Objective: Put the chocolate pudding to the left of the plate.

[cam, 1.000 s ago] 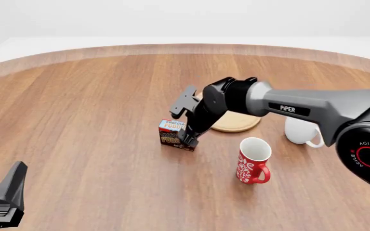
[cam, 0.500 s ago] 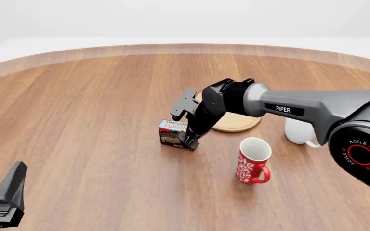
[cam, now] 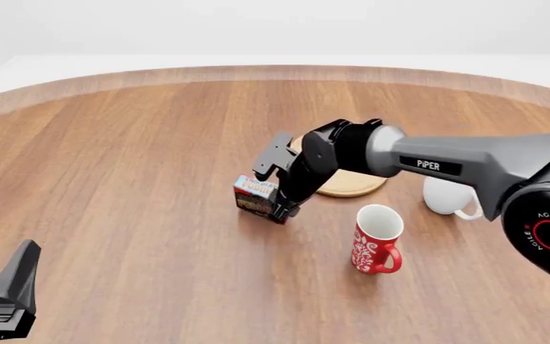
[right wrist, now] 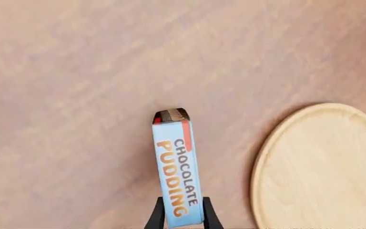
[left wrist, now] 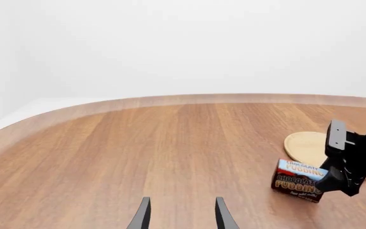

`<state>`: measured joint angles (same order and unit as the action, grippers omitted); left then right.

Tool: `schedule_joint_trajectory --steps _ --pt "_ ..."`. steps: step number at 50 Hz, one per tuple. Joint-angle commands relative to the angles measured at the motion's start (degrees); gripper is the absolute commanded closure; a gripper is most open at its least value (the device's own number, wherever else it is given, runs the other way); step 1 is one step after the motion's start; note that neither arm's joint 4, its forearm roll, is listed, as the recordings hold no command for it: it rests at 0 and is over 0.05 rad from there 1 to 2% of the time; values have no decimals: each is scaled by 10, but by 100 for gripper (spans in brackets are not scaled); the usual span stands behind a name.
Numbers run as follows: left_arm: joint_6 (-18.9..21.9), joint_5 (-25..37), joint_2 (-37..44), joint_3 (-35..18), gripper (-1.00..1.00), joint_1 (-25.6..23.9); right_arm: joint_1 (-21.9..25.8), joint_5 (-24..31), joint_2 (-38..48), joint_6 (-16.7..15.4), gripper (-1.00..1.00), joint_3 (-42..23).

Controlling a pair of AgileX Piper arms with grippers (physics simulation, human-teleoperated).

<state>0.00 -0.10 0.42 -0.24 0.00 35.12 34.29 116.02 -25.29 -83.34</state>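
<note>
The chocolate pudding [cam: 255, 195], a small brown box with a light blue top, sits just left of the tan wooden plate [cam: 359, 185]. It is tilted, and the front view does not settle whether it still touches the table. My right gripper [cam: 281, 208] is shut on its near end. In the right wrist view the box [right wrist: 177, 167] stretches away from the gripper [right wrist: 181, 220], with the plate [right wrist: 323, 167] beside it. My left gripper [left wrist: 181, 218] is open and holds nothing, far from the box [left wrist: 299, 180] at the table's near left.
A red patterned mug [cam: 377, 239] stands in front of the plate. A white mug [cam: 447, 195] stands to the plate's right, partly behind my right arm. Bare wooden table [cam: 122, 165] stretches to the left of the box.
The pudding box has tipped and shifted slightly up and to the left in the right gripper's hold. The left arm has stayed still.
</note>
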Motion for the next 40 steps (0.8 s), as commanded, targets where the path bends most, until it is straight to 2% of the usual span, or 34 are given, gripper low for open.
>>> schedule_joint_trajectory --steps 1,9,22,40 --pt "0 0 0 0 -100 0 9 -14 -26 27 100 15" --pt "0 0 0 0 -100 0 8 -7 -54 42 100 0" --pt "0 0 0 0 -100 0 0 12 -62 26 100 -44" --pt "0 0 0 0 -100 0 -22 78 -4 7 100 -189"
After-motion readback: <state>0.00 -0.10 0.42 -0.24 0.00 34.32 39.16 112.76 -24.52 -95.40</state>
